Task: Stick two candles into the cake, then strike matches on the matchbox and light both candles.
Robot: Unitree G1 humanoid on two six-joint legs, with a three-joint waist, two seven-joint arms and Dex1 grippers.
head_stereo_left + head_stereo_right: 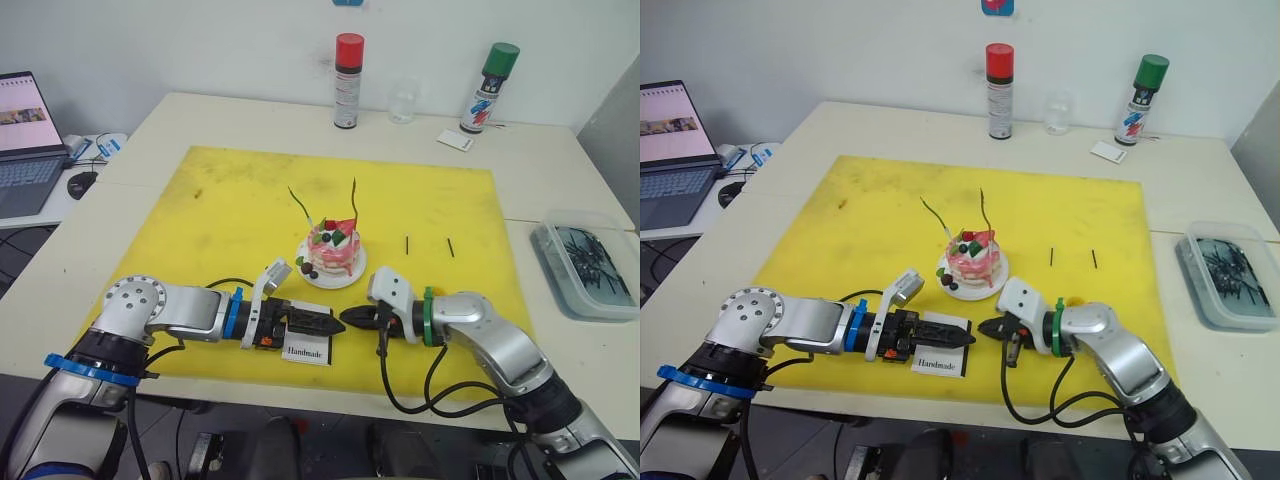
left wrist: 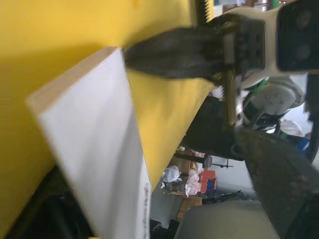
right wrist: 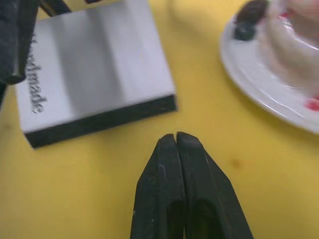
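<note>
The cake (image 1: pixel 334 250) sits on its small white plate (image 1: pixel 352 275) near the middle of the yellow mat (image 1: pixel 230 210), and both candles (image 1: pixel 353 200) already stand in its top, leaning a little apart. Neither shows a flame, so the sticking-in looks done and the lighting is all still to do. The two matches (image 1: pixel 407 243) lie on the mat to the right of the cake, well apart from both arms and apparently untouched.

The matchbox (image 1: pixel 308 349) lies flat near the mat's front edge, its black striking strip facing the right gripper (image 3: pixel 176 135). That gripper hangs just beside the strip with its fingers pressed together on nothing. The left gripper (image 1: pixel 325 321) reaches over the far end of the box; its fingers are still open and do not grip the box yet.

Farther back on the table (image 1: pixel 250 120) stand two spray cans (image 1: pixel 347 80).
</note>
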